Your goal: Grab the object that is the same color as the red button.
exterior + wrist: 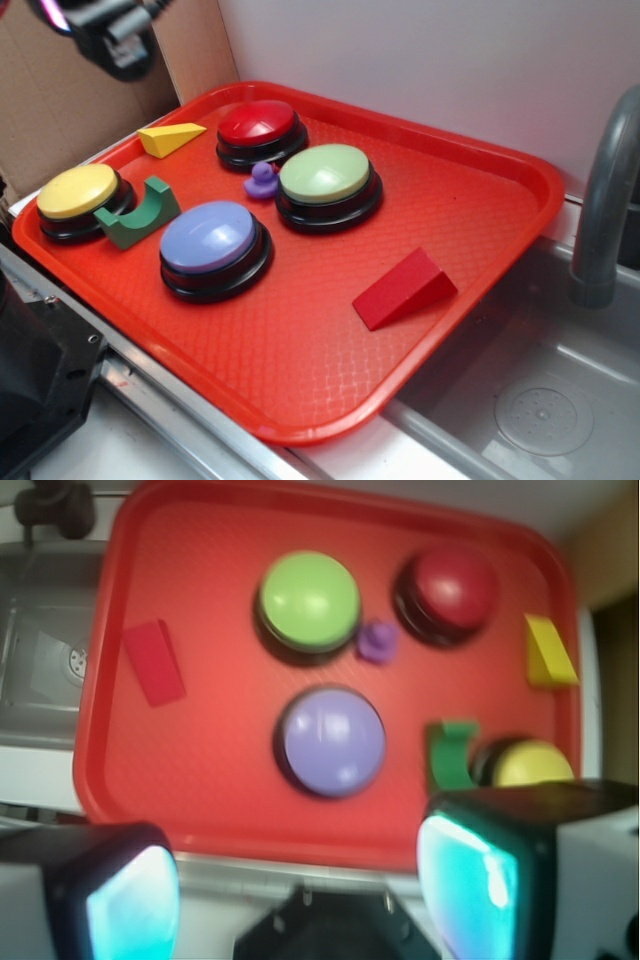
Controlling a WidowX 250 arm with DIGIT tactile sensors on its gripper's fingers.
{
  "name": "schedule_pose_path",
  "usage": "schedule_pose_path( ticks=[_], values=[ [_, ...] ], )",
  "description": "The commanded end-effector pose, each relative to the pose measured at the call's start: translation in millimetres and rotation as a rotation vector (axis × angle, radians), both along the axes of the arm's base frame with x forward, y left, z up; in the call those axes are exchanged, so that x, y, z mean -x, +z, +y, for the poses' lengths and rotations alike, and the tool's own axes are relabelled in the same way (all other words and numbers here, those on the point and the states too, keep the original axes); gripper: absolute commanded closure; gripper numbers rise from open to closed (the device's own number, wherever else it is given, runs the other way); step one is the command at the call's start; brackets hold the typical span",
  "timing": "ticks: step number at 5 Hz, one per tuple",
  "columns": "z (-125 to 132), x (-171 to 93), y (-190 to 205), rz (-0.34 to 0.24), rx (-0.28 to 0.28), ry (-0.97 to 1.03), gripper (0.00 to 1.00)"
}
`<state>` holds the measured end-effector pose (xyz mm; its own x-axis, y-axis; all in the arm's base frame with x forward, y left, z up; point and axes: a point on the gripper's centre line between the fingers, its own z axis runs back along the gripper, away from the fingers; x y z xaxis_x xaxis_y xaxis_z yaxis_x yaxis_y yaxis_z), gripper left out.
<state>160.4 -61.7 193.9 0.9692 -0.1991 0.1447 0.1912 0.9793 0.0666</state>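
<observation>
while the tool (300,880) is held high with its jaws apart and empty, nothing has been grabbed; the red wedge (404,288) lies untouched on the tray (480,170), well apart from the red button (260,127).

Soft, even room light falls from above. On the red tray (480,190) shadows are short and faint, hugging the bases of the buttons. The blue button (208,238) and the red button (258,122) carry pale sheen on their domes. The exterior view is crisp across the tray, while the gripper (105,35) at its far left corner smears with blur. The wrist view is hazy overall, washed pale near its edges; the fingers (470,875) glare cyan, unfocused.
</observation>
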Motion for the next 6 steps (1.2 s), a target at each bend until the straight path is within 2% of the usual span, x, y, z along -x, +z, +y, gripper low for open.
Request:
schedule_pose_path(
  ticks=[1,2,3,4,6],
  values=[
    [-50,-35,-52,-0.077,0.012,-0.082,0.00],
    [-65,-47,-80,-0.092,0.037,-0.137,0.00],
    [-83,-60,-112,-0.037,0.085,-0.179,0.00],
    [-98,-67,-138,0.014,0.089,-0.188,0.00],
    [-108,-69,-156,0.033,0.090,-0.183,0.00]
  ],
)
